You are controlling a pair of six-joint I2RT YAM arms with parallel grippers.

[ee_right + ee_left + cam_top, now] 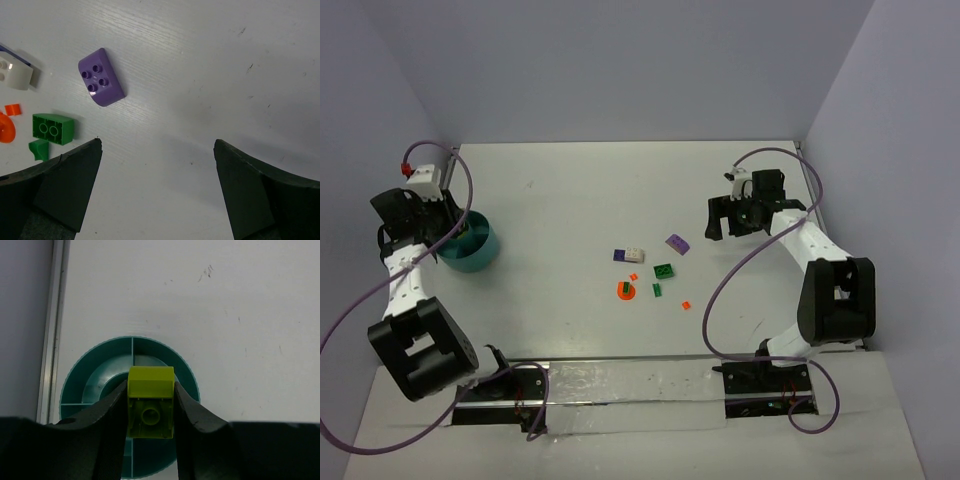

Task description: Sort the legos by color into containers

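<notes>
Left end effector pinches the flat sides of a lime brick, which is probably light, rigid and slick, best held squarely. Directly below it is the teal bowl. Right end effector is spread wide, with a purple brick ahead-left on the tabletop.

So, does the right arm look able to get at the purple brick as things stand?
Probably yes. The right hand is open and empty, and the purple brick lies studs-up on the table just ahead, with nothing between them.
</notes>
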